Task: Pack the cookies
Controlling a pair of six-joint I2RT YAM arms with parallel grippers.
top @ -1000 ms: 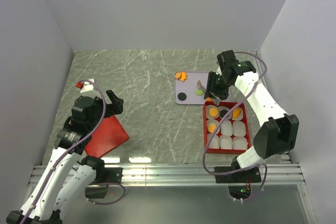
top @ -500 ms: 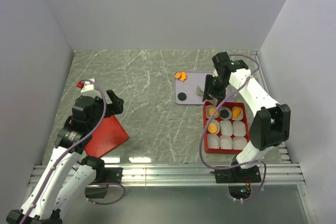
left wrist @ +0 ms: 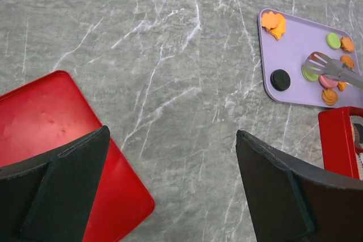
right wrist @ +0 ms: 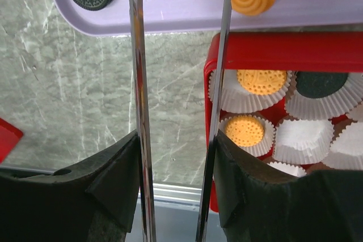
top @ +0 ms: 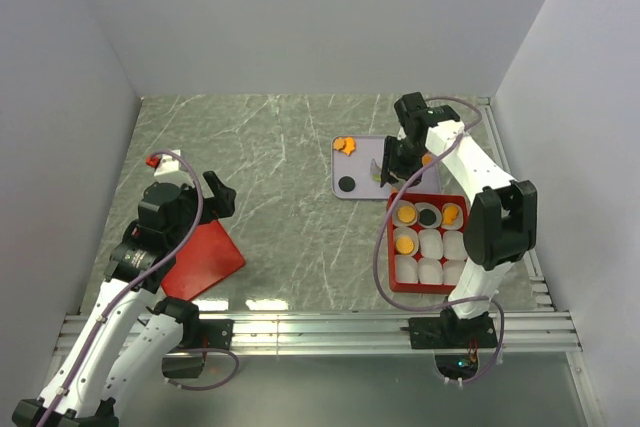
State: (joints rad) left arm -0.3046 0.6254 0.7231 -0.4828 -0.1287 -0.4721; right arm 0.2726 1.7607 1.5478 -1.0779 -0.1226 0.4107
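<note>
Checked top view first. Found right gripper (top: 398, 162) clamped on metal tongs (top: 381, 169), over the right part of the lavender tray (top: 338, 194). Couldn't resolve blade gap or tips from here (too small). Spotted cookies (top: 344, 145) on the tray: an orange cluster at the far left corner, one black near the near edge. Counted four more in the paper cups (top: 432, 269) of the red box (top: 391, 247), just beside the tray: orange, black, orange across the far row, one orange in the next row. Saw left gripper (top: 215, 197) spread wide over the table (top: 280, 147), next to the red lid (top: 205, 259), holding nothing.

Moved to left wrist view. Saw both fingers (left wrist: 62, 185) far apart, nothing between them, lid partly under one. Made out the tongs' slotted head over a green and a pink cookie near the tray's right end. Couldn't tell whether it was gripping or just touching. Lost the tray's right end and most of the box to the frame edge.

Finished with right wrist view. Saw pads pressing the two blades (right wrist: 139, 111) from outside, with a clear gap between the blades and nothing in it along the visible length. Lost the tips past the top edge, so couldn't confirm any held cookie. Noted one black and one orange swirl cookie on the tray, plus two orange and one black in the cups.
</note>
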